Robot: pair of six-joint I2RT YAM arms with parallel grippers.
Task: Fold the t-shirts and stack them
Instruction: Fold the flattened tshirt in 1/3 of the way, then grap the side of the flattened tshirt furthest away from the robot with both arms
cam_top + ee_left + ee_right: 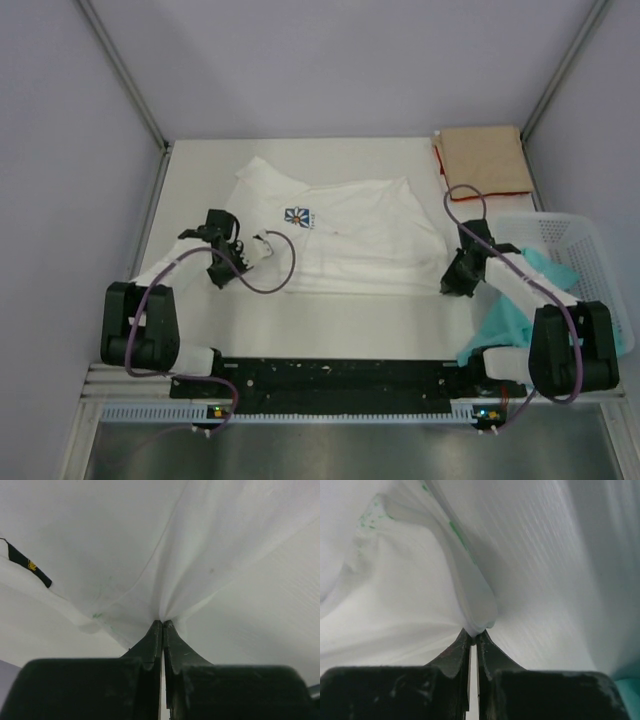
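Observation:
The white t-shirt (360, 235) with a blue daisy print (297, 215) lies spread across the middle of the table. My left gripper (222, 268) is at the shirt's near left edge. In the left wrist view it (163, 623) is shut, with white cloth (200, 555) pinched at its tips and pulled into creases. My right gripper (455, 285) is at the near right corner. In the right wrist view it (474, 633) is shut on a rolled fold of the white cloth (475, 605). The tan t-shirt (482, 160) lies folded at the back right.
A white mesh basket (580, 240) stands at the right edge, with a teal cloth (510, 320) hanging out of it toward the right arm's base. Grey walls close in the table on three sides. A black tag (27, 565) shows on the white cloth.

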